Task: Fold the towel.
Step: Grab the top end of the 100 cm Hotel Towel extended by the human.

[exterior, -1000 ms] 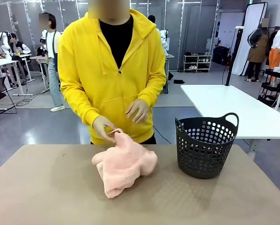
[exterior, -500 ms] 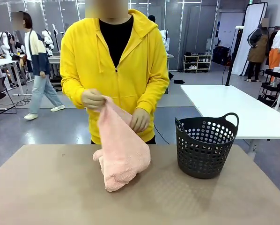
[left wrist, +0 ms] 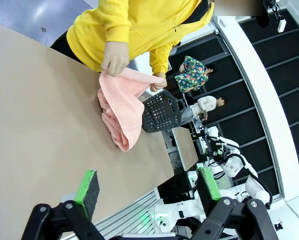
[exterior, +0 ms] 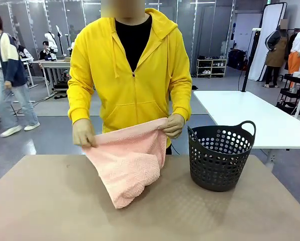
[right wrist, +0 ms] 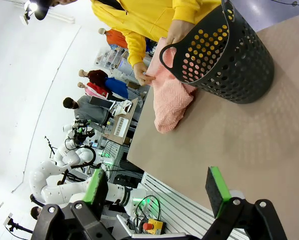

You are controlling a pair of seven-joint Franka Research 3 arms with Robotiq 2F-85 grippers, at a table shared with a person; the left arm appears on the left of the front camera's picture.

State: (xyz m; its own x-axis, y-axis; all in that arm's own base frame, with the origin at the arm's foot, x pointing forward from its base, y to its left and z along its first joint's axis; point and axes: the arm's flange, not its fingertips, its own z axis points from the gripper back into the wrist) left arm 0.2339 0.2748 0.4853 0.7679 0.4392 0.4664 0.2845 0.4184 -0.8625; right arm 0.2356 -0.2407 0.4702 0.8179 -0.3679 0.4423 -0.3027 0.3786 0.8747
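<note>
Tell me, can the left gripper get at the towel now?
Probably yes: the left gripper is open, and bare table lies between it and the towel, though the person grips its upper edge.

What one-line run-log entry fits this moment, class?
person: holds towel up by top edge, lower end on table | basket: upright beside towel | left gripper: open, empty | right gripper: open, empty

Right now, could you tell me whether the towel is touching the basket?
Apart. The front view shows a strip of bare table between the towel and the basket.
</note>
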